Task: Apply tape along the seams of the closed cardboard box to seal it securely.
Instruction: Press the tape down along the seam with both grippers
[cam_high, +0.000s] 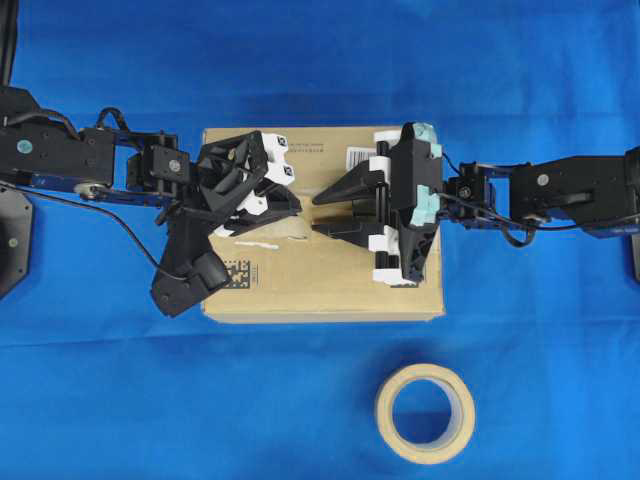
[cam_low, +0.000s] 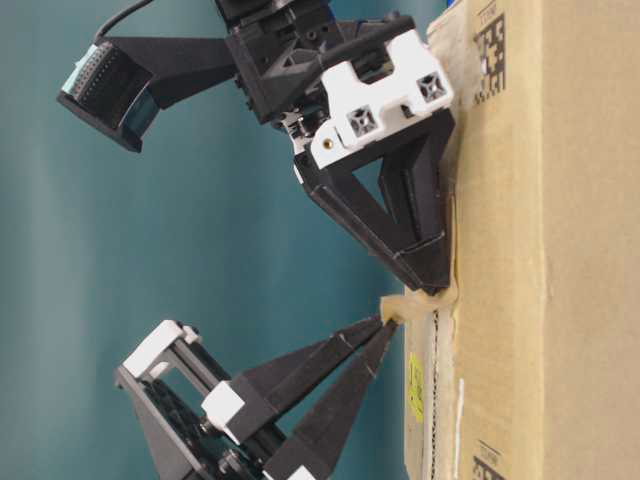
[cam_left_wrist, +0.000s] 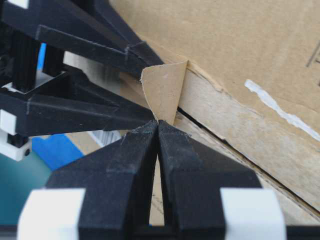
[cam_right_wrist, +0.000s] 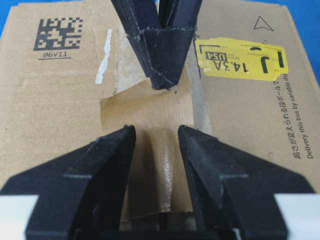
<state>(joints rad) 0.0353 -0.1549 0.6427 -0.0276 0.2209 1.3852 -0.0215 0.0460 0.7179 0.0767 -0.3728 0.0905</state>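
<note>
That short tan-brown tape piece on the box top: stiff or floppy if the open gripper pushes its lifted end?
Likely floppy: the short tan-brown tape piece curls up off the brown cardboard box at one end in the left wrist view. Probably light and thin; its weave shows. The shut left gripper pins one end, so a push from the open right gripper should fold it rather than slide it.

Left gripper (cam_high: 290, 207) and right gripper (cam_high: 322, 212) meet nose to nose over the middle of the cardboard box (cam_high: 330, 290); no room to pass between the tips. The lifted end of the tape (cam_left_wrist: 162, 95) stands right at the closed left tips, between the spread right fingers (cam_right_wrist: 210, 165). The gap between those fingers is partly filled by tape. Box top on the near side of both grippers is bare card. Beyond the box's near edge, the tape roll (cam_high: 425, 412) sits on the blue table (cam_high: 560, 380), well apart from both; open table all around it.
</note>
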